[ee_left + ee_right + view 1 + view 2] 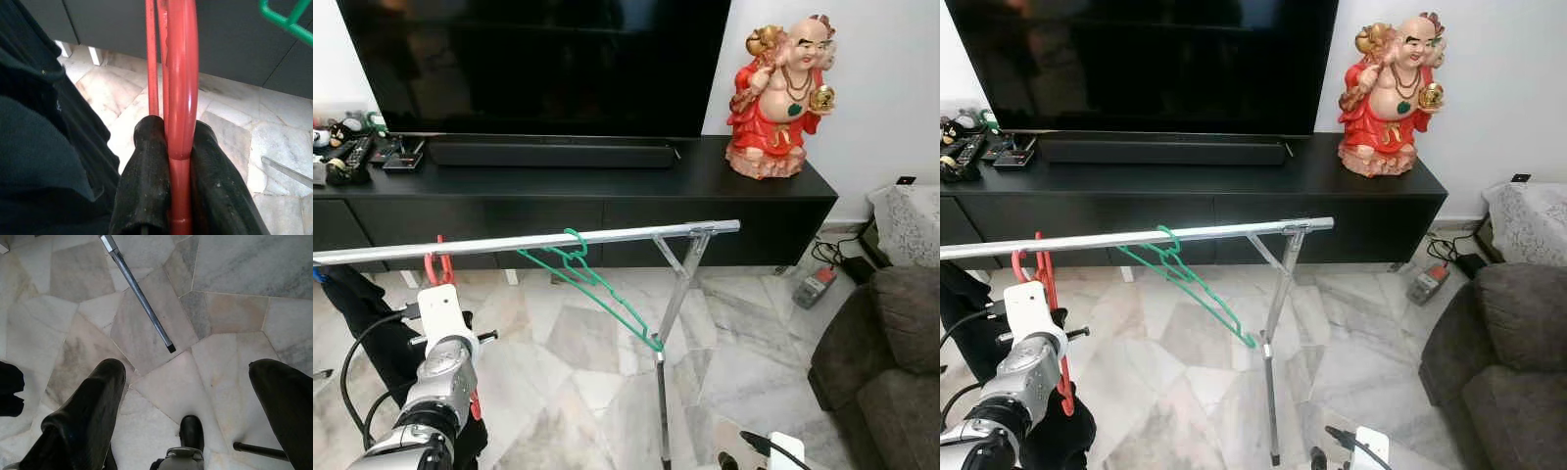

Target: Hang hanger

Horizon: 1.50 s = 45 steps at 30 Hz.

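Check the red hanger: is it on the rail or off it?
Cannot tell. Whether the red hanger's hook rests on the rail is unclear, while the left gripper clamps its lower part.

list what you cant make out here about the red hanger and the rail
- Red hanger: in the eye views the left arm covers its lower part.
- Left gripper: its wrist view cuts off the hanger's top at the frame edge.
- Rail's left end: cut off by the frame edge.
- Items on the TV console: too small to identify.
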Tool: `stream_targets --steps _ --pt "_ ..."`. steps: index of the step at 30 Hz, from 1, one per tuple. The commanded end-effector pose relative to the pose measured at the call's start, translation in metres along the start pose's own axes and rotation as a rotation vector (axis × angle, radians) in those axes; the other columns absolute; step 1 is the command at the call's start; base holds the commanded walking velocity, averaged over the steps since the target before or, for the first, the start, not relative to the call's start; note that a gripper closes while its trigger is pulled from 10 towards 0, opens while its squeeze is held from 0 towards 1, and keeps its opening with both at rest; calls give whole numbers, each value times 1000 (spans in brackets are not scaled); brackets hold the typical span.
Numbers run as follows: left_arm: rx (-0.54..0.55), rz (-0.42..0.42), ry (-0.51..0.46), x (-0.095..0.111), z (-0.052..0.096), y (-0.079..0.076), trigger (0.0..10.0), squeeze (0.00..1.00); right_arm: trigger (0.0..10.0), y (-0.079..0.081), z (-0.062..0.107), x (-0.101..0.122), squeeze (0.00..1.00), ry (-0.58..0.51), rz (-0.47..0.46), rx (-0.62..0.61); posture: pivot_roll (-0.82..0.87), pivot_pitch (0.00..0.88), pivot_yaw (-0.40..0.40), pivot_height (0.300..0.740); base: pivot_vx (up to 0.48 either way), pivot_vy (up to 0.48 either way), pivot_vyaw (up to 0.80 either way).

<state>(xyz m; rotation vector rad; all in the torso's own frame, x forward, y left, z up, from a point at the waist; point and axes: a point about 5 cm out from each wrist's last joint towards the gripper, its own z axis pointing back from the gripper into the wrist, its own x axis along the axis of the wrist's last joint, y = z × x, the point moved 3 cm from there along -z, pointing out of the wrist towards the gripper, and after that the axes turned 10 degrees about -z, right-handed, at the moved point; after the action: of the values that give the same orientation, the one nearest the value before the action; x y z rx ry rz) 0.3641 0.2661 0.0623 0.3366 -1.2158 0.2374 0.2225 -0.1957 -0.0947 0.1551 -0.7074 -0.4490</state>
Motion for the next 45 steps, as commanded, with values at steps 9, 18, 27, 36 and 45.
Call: stream_targets --steps 9,18,27,36,45 --pt "-32 -55 -62 27 -6 -2 10000 0 10000 -5 1 -3 0 9 -7 -19 -22 45 -43 740 0 0 0" --pt "-25 -93 -15 27 -9 -1 10000 0 10000 -4 1 -3 0 13 -10 -11 -22 45 -43 740 0 0 0" --pt "4 -107 30 32 -12 4 10000 0 10000 -4 1 -3 0 15 -10 -9 -22 44 -46 740 0 0 0" --pt "-21 -133 114 20 -11 4 10000 0 10000 -3 1 -4 0 16 -14 -6 -23 42 -45 740 0 0 0" --pt "-23 -164 194 5 -9 6 10000 0 10000 -3 1 -5 0 19 -9 -7 -16 45 -45 740 0 0 0"
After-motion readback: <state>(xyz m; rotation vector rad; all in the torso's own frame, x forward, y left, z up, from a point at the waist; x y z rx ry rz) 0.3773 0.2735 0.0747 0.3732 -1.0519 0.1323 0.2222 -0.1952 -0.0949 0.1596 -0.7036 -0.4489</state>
